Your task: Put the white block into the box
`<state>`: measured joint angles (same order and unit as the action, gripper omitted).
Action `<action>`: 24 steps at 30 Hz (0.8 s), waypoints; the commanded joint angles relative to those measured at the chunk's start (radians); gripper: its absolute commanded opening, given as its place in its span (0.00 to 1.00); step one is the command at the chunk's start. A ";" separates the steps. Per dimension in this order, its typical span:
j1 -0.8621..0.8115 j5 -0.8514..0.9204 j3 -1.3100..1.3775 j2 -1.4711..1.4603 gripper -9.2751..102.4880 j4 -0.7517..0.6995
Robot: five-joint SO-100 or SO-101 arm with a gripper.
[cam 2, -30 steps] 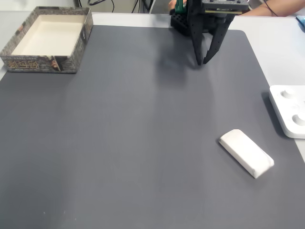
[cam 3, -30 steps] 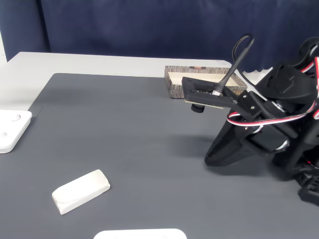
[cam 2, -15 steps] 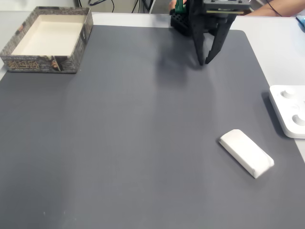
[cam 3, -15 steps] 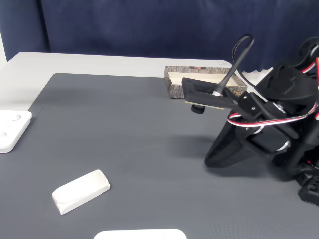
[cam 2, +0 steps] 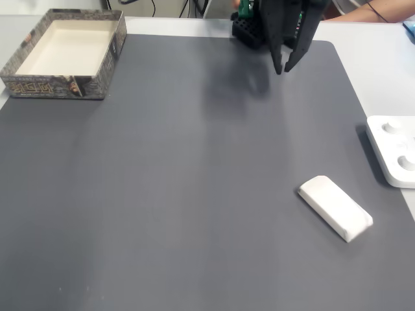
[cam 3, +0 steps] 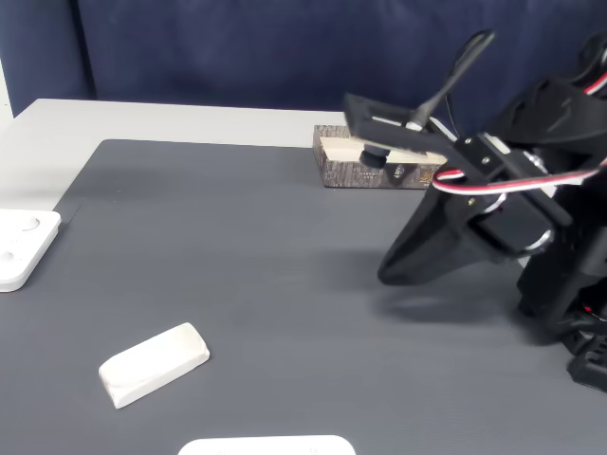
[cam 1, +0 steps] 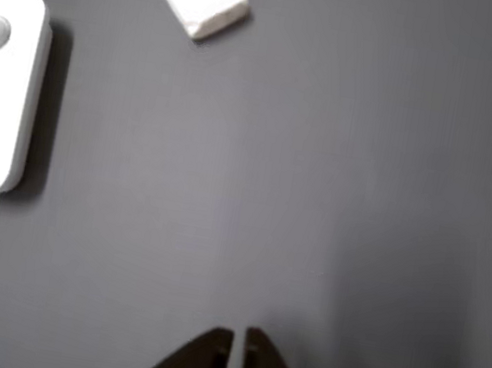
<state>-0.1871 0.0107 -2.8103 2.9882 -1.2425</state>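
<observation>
A wide dark grey mat (cam 2: 194,181) lies open across its whole middle, giving free passage. In a fixed view, the small matte white rectangular block (cam 2: 335,208) sits alone near the right edge, with bare mat on every side. Just right of it, off the mat, rests a white rounded-corner device with round buttons (cam 2: 393,150). The open-topped box with a speckled grey-brown rim (cam 2: 65,53) stands at the far left corner. The black two-finger gripper (cam 2: 283,69) hangs at the far edge, jaws nearly together.
</observation>
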 commanded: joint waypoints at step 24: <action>0.048 -0.044 0.686 -0.861 0.07 0.037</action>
<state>-0.1611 -0.0184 -2.2580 2.1997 -1.2118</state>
